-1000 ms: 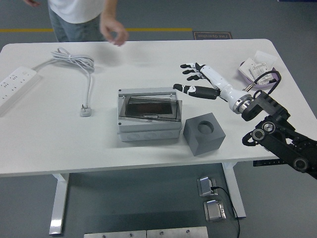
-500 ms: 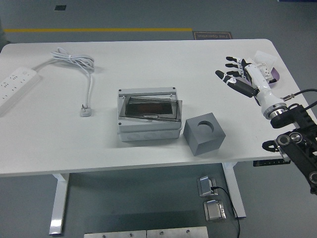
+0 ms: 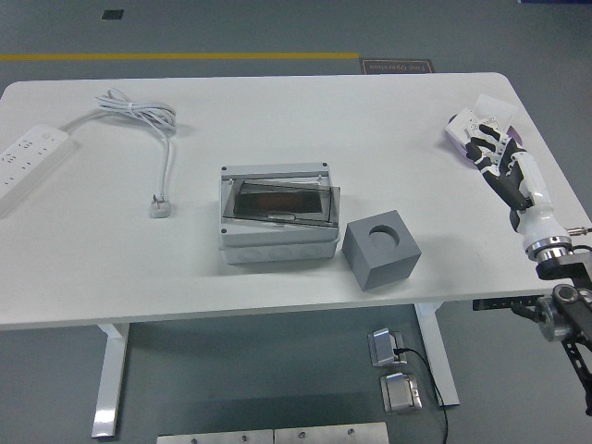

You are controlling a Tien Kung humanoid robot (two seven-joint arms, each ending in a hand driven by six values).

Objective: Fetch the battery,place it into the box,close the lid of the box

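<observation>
while passing over the pale packet [image 3: 474, 125] at the table's [image 3: 277, 102] far right corner, right hand [image 3: 495, 159] seems to be drawing back from the box, fingers loosely extended, holding nothing. battery not clearly identifiable, possibly in that packet; next calls for moving on to the right, leaving the packet where it lies. boxy grey plastic, smoky translucent lid [image 3: 282, 203] lying across the top; matte cube [image 3: 381, 249] with round hole just beside.
</observation>
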